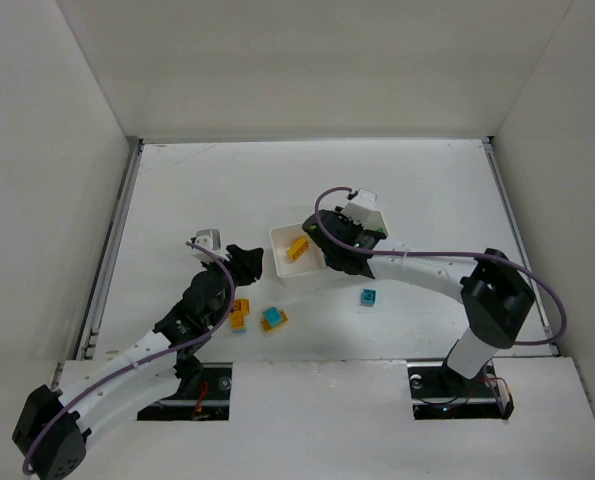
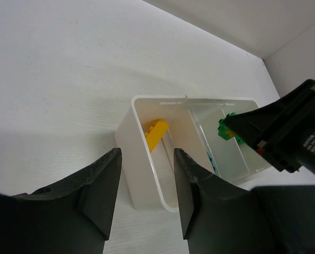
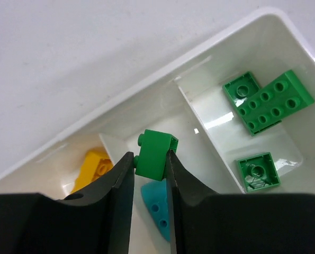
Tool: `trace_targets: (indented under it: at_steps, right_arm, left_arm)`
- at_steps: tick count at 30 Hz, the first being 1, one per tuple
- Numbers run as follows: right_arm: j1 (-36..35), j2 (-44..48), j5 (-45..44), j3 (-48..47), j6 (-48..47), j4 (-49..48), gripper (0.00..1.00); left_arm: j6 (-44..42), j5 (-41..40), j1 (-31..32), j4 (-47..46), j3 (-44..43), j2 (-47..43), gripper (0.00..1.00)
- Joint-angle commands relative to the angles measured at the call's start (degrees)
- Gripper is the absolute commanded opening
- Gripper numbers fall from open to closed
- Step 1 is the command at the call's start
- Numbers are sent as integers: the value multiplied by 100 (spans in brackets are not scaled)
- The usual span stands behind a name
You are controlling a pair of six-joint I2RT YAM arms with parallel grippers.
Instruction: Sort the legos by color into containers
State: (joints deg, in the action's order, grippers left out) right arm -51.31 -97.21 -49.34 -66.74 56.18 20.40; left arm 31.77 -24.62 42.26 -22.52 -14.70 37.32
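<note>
Table bears tray dividing yellow lego, cyan lego, green legos.

I see a white table with walls at its far, left and right edges. The tray sits near the middle. Loose bricks lie between it and the near edge: an orange brick, a cyan brick on top of it, and a second cyan brick apart, further right.
</note>
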Motion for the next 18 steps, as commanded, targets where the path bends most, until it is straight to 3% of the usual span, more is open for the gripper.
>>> trace_targets:
  at_steps: [1,6,11,18]
  right_arm:
    - [11,430,206,266,-248,-414,15]
    - [38,1079,197,757,-336,-476,15]
    - [520,1818,363,1399,-651,-747,16]
    - [1189,2057,1066,1910,-1188,-1415,17]
  left_arm:
    - [-57,-25,-47,-261,11,-67,41]
    - [-74,-43,-73,-253,2,-14,41]
    - [-83,-78,-73,-226,-7,30,41]
    - [-197,-341,14,-200,-68,276,40]
